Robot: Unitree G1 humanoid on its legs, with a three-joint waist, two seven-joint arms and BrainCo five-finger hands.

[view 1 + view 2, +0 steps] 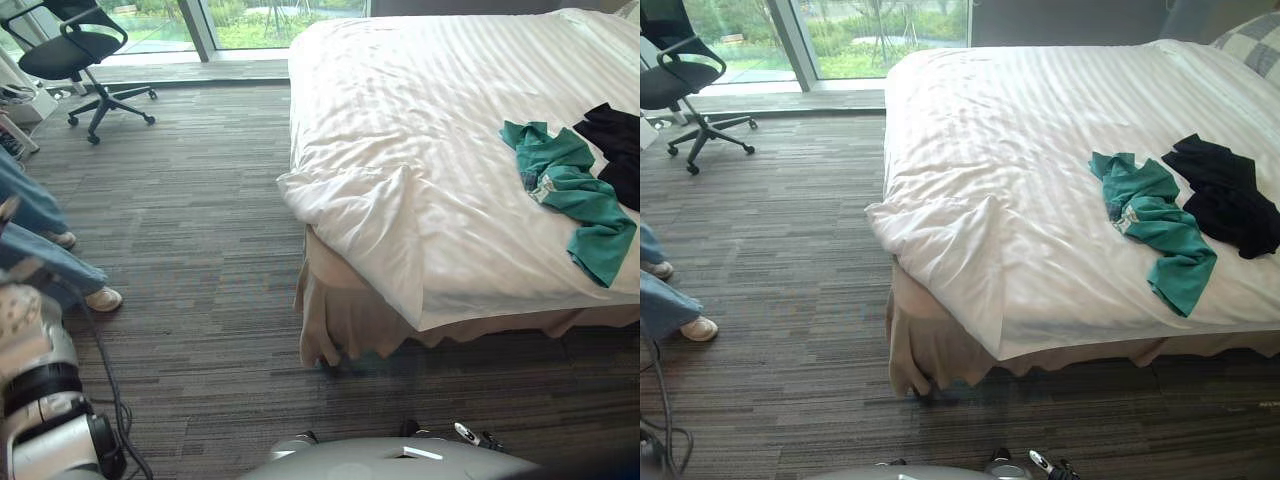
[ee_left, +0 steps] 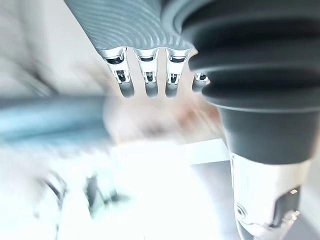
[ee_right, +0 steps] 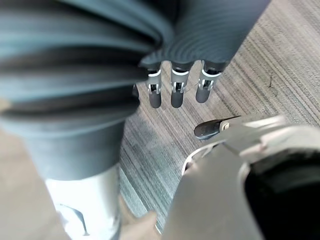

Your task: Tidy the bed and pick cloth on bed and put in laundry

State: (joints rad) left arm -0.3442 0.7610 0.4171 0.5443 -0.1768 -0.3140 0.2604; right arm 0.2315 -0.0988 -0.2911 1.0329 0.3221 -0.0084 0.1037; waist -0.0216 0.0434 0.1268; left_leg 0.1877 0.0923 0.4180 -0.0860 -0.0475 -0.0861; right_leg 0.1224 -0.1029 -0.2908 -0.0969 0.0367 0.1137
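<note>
The bed [image 1: 1040, 110] takes up most of the right side of the room, its white striped duvet [image 1: 980, 160] lying fairly smooth across the top. The near corner [image 1: 940, 225] is bunched and folded back on itself above the beige bed skirt [image 1: 930, 350]. A teal shirt [image 1: 1155, 220] lies crumpled on the duvet toward the near edge, one end trailing down close to the side of the mattress. A black garment [image 1: 1225, 200] is heaped right beside it, on the side toward the pillows, and the two look to be touching. The left hand [image 2: 148, 75] is raised and swinging fast, pointing sideways, with its fingers straight and loose, nothing in them, against a blurred background. The right hand [image 3: 176, 87] hangs over the grey striped carpet [image 1: 200, 250], fingers likewise relaxed and apart, holding nothing. Neither hand is near the clothes. A black office chair [image 1: 75, 50] stands over by the window [image 1: 880, 30]. A person's legs [image 1: 45, 265] in jeans and pale shoes [image 1: 103, 298] are on the carpet to the robot's left, well away from the bed.
</note>
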